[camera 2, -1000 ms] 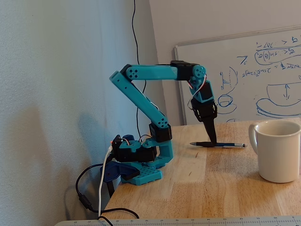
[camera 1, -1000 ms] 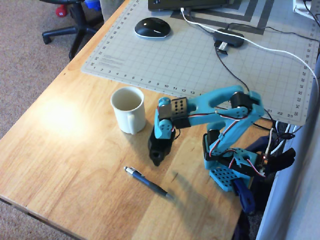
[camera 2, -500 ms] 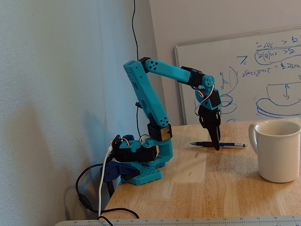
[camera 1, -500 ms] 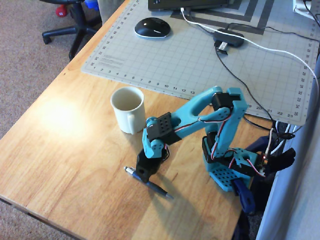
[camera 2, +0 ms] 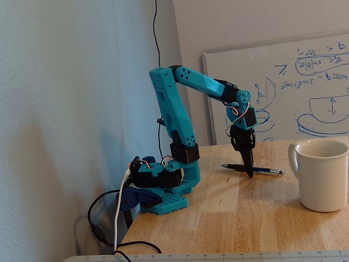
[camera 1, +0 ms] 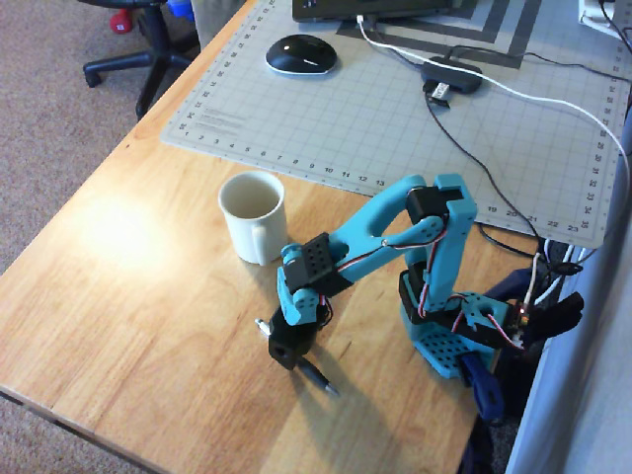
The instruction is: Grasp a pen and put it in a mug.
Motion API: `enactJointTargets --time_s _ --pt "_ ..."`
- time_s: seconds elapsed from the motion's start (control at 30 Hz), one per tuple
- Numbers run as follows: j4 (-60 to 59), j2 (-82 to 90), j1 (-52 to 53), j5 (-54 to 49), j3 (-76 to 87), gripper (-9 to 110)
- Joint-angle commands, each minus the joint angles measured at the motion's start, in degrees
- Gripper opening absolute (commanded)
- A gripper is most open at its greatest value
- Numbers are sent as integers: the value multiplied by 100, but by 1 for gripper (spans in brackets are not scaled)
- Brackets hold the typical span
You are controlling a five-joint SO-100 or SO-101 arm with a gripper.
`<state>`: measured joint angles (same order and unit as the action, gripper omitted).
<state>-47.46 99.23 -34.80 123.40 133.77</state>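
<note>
The dark blue pen (camera 1: 318, 378) lies flat on the wooden table, its silver end (camera 1: 262, 324) toward the mug. It also shows in the fixed view (camera 2: 267, 171), lying left to right. My gripper (camera 1: 287, 348) points straight down onto the pen's middle, fingertips at table level (camera 2: 250, 173). The jaws are partly open, closing around the pen, which still rests on the table. The cream-white mug (camera 1: 254, 217) stands upright and empty just beyond the gripper, at the right in the fixed view (camera 2: 324, 174), handle toward the arm.
The teal arm base (camera 1: 449, 341) is clamped at the table's right edge. A grey cutting mat (camera 1: 395, 109) with a black mouse (camera 1: 300, 53), a hub and cables lies behind the mug. The table's front edge (camera 1: 148, 449) is well away from the gripper.
</note>
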Motion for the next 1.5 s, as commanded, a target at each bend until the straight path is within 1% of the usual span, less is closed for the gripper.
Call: enactJointTargets --time_s 0.0,0.17,0.27,0.43,0.53,0.6,0.7,0.93,1.03,1.07,1.13,1.23,1.3,1.47 --pt "62 -9 -141 26 -229 18" --pt "62 9 -105 -18 -229 6" --pt "62 70 -62 -26 -229 2" --pt "62 299 237 -70 -158 1" --pt "62 562 325 -554 -141 1" --pt "62 765 352 -1292 -123 1" --pt "-18 1002 466 -2786 -105 1" --pt "264 1978 1310 -6926 343 1" --pt "650 2505 1723 -8253 554 1" --pt "800 2689 1854 -8473 642 1" --pt "1116 3103 2145 -8499 835 1" --pt "1652 3771 2426 -8095 1151 1" --pt "2021 4175 2461 -7585 1397 1" --pt "2927 5027 2461 -5827 2030 1"
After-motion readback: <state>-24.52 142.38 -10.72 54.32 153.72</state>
